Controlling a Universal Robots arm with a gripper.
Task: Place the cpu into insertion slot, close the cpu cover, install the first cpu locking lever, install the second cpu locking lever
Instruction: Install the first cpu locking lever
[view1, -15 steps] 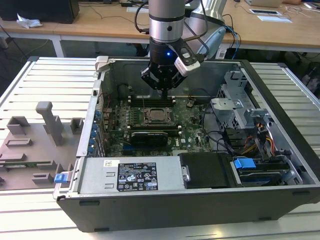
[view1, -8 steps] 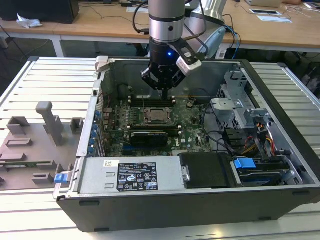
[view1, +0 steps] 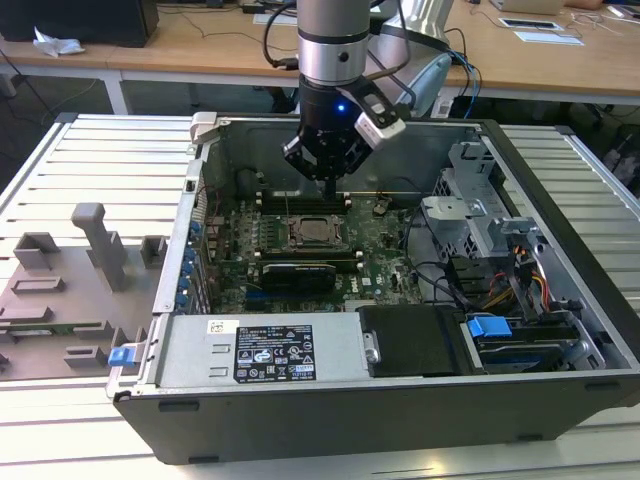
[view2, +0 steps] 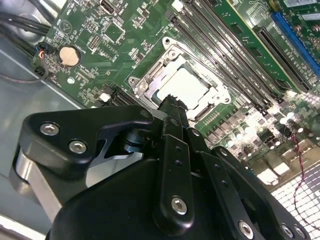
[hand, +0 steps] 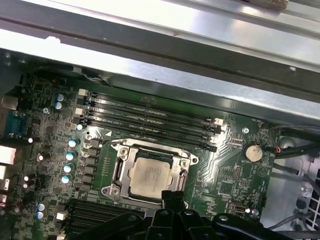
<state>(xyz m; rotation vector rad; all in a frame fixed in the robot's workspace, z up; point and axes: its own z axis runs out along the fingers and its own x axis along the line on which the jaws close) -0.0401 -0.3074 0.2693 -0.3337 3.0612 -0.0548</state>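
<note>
Cpu (hand: 150, 175) lay flat in the slot (hand: 119, 172) just below the gripper (hand: 172, 196), whose fingers (hand: 168, 200) were pressed together on nothing, its near edge almost under their tips. Around it sat the cover (hand: 150, 148), lowered flat. Beyond, long memory slots (hand: 150, 117) ran parallel to that edge.

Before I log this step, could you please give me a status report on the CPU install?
Gripper shut, empty, over the insertion slot. Cpu seated, cpu cover down over it. Nothing between gripper and cover.
</note>
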